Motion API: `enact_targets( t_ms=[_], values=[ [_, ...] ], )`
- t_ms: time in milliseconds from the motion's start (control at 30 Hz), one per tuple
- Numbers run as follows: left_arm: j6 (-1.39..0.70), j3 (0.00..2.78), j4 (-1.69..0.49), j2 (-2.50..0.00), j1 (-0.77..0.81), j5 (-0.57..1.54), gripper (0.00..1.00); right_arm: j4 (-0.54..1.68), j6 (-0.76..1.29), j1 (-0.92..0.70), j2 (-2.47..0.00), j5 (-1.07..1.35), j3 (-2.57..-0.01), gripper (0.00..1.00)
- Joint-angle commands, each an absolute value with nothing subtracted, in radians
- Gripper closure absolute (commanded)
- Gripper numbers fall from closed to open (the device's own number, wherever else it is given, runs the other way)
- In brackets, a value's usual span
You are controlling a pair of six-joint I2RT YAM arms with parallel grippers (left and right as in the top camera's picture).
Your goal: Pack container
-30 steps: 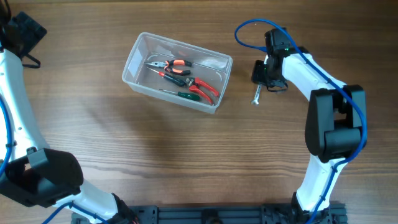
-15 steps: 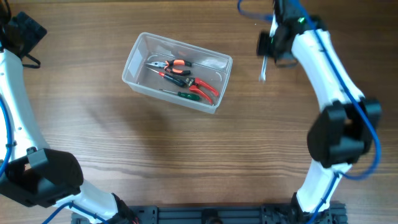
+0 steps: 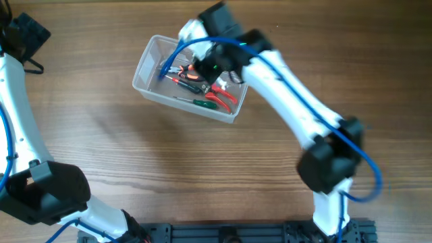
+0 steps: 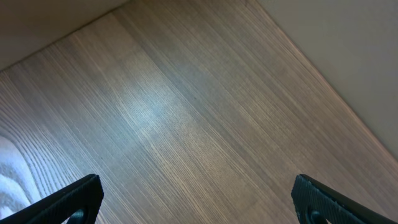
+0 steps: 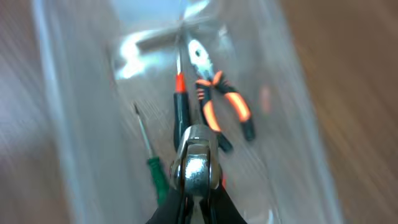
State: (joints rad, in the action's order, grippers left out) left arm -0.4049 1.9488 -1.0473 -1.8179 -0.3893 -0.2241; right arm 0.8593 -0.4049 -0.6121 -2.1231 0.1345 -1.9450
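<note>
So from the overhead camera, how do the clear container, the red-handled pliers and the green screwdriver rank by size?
1. The container, by far the largest.
2-3. The red-handled pliers and the green screwdriver look similar in length. The right arm hides part of the pliers, so I won't rank those two.

1. You see the container (image 3: 140,73) in clear, glossy plastic.
2. Your table (image 3: 135,169) is grained wood, matt with a soft sheen.
3. Your wrist view shows the metal piece (image 5: 196,163) bright and polished.
</note>
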Motion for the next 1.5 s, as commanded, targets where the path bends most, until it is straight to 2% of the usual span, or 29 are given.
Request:
enact_targets(
  t_ms=[0,167,267,300,333,433,467,533,567,833,933,1067,1133,1367,1467],
  values=[
    [-0.397,1.957,-1.045,-1.824,-0.395,-0.236,0.0,0.791,-0.681,-0.623,-2.19,0.158,-1.947,0.96],
    [-0.397,1.957,-1.045,-1.824,-0.395,-0.237,0.0,0.736,-0.855,-0.622,-2.247,0.243,-1.944,0.96],
    [-0.397,1.957,-1.045,-1.824,-0.395,-0.237,0.0,0.731,-0.864,-0.622,-2.263,0.29,-1.942,0.94],
    [-0.397,1.957,-1.045,-1.824,-0.395,-0.236,0.0,0.732,-0.864,-0.623,-2.265,0.289,-1.942,0.87],
    [-0.397,1.957,-1.045,-1.824,-0.395,-0.237,0.0,0.732,-0.856,-0.624,-2.266,0.289,-1.942,0.68],
    [-0.397,1.957,-1.045,-1.824,-0.395,-0.237,0.0,0.721,-0.741,-0.624,-2.247,0.227,-1.953,0.62],
    [-0.397,1.957,-1.045,-1.824,-0.395,-0.236,0.0,0.722,-0.638,-0.624,-2.225,0.128,-1.973,0.57],
    [-0.397,1.957,-1.045,-1.824,-0.395,-0.237,0.0,0.722,-0.461,-0.624,-2.152,-0.051,-1.998,0.39],
    [-0.397,1.957,-1.045,-1.824,-0.395,-0.237,0.0,0.721,-0.435,-0.624,-2.115,-0.09,-1.999,0.34],
    [-0.397,1.957,-1.045,-1.824,-0.395,-0.237,0.0,0.718,-0.431,-0.585,-1.746,-0.355,-1.999,0.23],
    [-0.397,1.957,-1.045,-1.824,-0.395,-0.237,0.0,0.728,-0.345,-0.508,-1.679,-0.464,-1.999,0.13],
    [-0.397,1.957,-1.045,-1.824,-0.395,-0.237,0.0,0.789,-0.161,-0.387,-1.657,-0.44,-1.999,0.0],
    [-0.397,1.957,-1.045,-1.824,-0.395,-0.237,0.0,0.839,-0.097,-0.324,-1.671,-0.334,-1.994,0.0],
    [-0.397,1.957,-1.045,-1.824,-0.395,-0.237,0.0,0.886,-0.098,-0.316,-1.699,0.025,-1.989,0.0],
    [-0.397,1.957,-1.045,-1.824,-0.395,-0.237,0.0,0.923,-0.047,-0.316,-1.699,0.043,-1.989,0.0]
  ],
)
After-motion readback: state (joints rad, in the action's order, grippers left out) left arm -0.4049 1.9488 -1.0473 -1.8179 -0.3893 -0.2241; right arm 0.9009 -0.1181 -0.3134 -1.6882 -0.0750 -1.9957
